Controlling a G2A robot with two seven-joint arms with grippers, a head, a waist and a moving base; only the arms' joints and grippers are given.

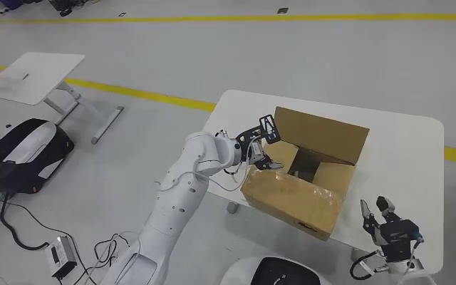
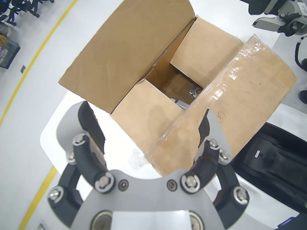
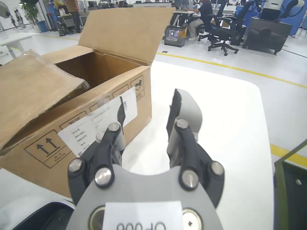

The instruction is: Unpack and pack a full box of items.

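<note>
I am hovering my left gripper (image 2: 145, 111), jaws open, above the cardboard box (image 2: 124, 48) on the counter (image 2: 54, 132) — the taped flap (image 2: 239, 92) is lying just below, nearer this arm than my open right gripper (image 3: 148, 101).

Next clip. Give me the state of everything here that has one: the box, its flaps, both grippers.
Box: upright on the table, top open.
Far long flap: standing up.
Taped long flap: tilted partway over the opening.
Short flaps: folded inward.
Left gripper: open, above the box's end, holding nothing.
Right gripper: open, beside the box, holding nothing.
</note>
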